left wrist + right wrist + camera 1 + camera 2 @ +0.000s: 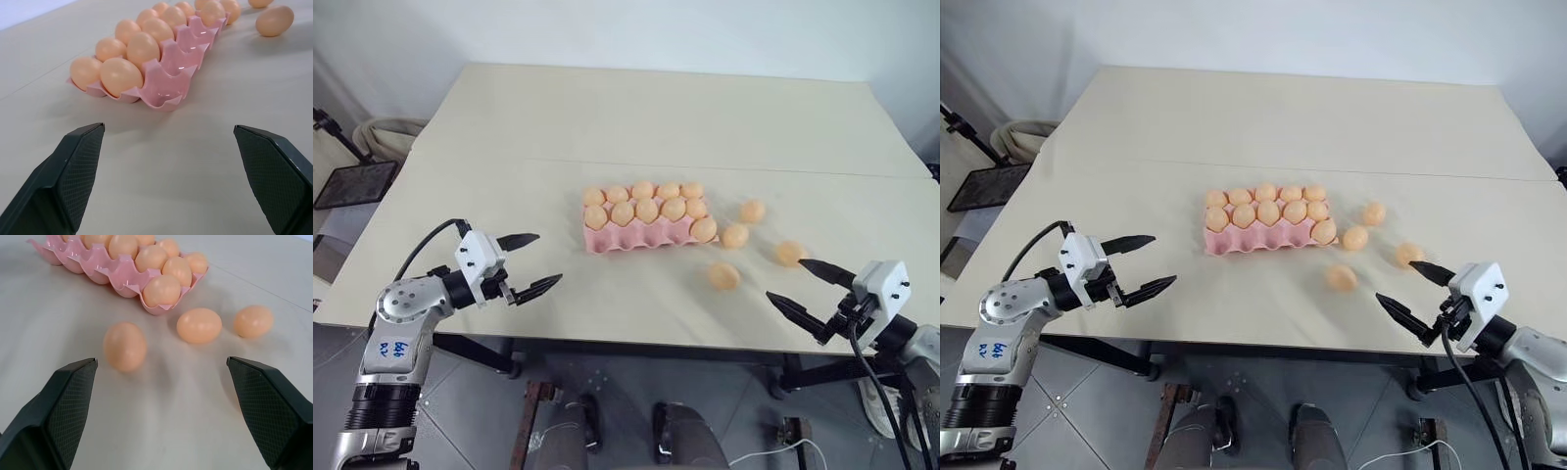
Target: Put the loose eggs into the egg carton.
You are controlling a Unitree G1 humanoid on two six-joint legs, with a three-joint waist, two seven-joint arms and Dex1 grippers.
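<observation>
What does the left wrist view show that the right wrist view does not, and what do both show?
Left wrist view: the open left tool, and the egg carton seen from its left end, with empty front cups nearest. Right wrist view: the open right tool, with three loose eggs on the table ahead. Both: the pink carton holding eggs.

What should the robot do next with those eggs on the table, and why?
Probably move the open right gripper forward to the nearest loose egg. Four eggs lie beside the egg carton, whose front row has empty cups.
</observation>
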